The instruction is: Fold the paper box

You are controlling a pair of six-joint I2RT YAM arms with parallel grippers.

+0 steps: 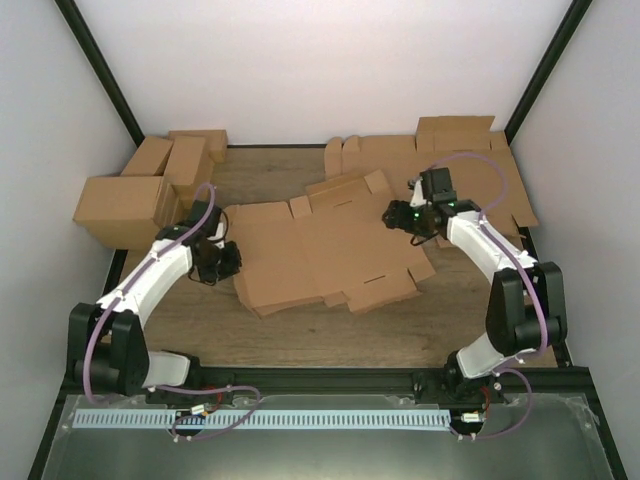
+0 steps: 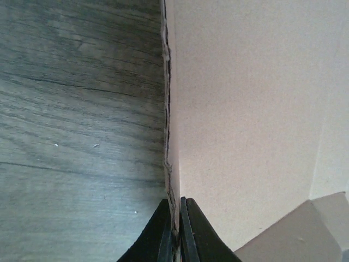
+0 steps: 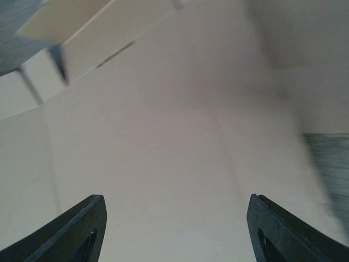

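With my left gripper pinching the edge of the flat brown creased cardboard box and my right gripper spread wide over it, I judged the first fold next needed that edge lifted.

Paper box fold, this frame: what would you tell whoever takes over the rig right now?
Left tool: shut on the left edge of the paper box.
Right tool: open above the box's right part, holding nothing.
Box: spread flat in the middle of the table.
Done: left edge gripped, nothing folded.
Left: raise the panels and tuck the flaps.
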